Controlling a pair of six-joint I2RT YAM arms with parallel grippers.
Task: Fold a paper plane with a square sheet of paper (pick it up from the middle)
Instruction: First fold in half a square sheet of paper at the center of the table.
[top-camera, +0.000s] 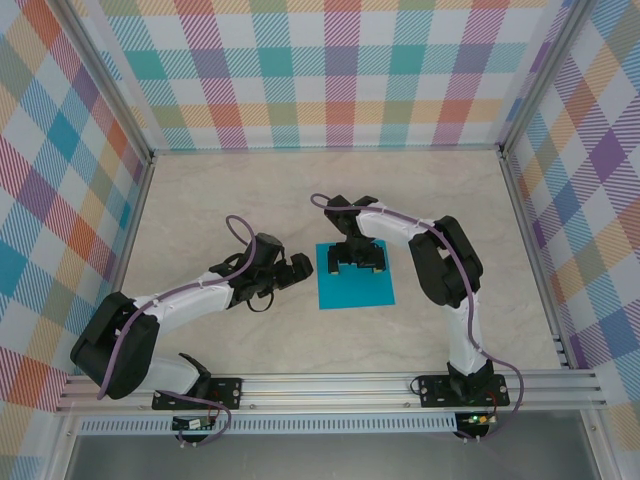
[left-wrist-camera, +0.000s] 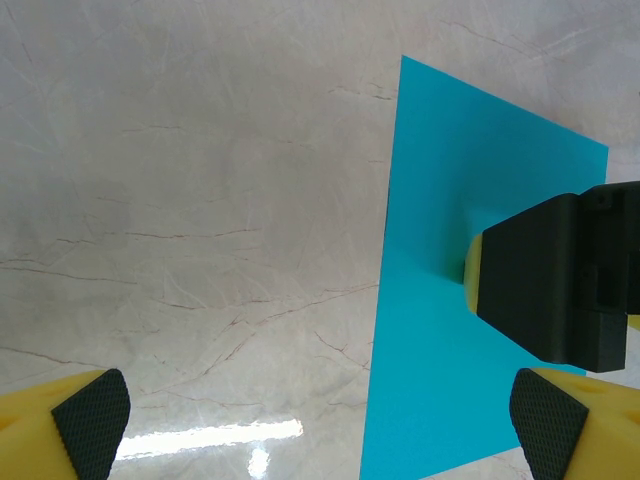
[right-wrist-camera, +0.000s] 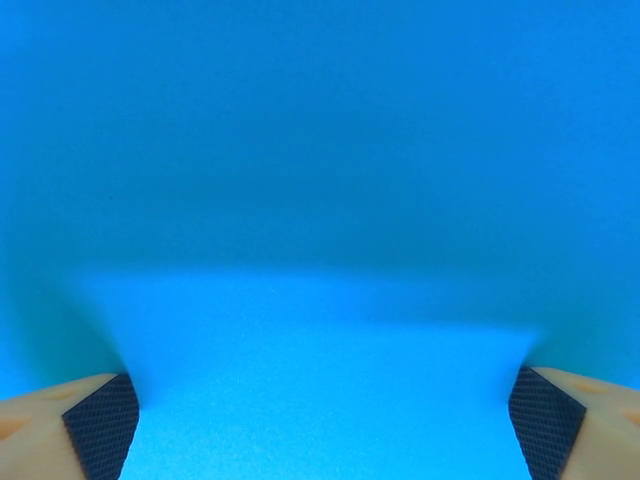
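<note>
At the middle of the worktop (top-camera: 250, 200) I see the square sheet of paper (top-camera: 350, 292) lying flat, teal-blue, uncreased. Right end effector (top-camera: 357, 266) sits low over its far half, fingers spread wide, nothing gripped. I cannot tell whether the pads touch the paper. Left end effector (top-camera: 300, 268) hangs just beside the sheet's left edge, fingers wide apart, empty.

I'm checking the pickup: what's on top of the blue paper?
The right gripper, open, sits low over the paper's far half. The patch beneath it is covered, and I cannot tell whether the fingertips touch the paper.
</note>
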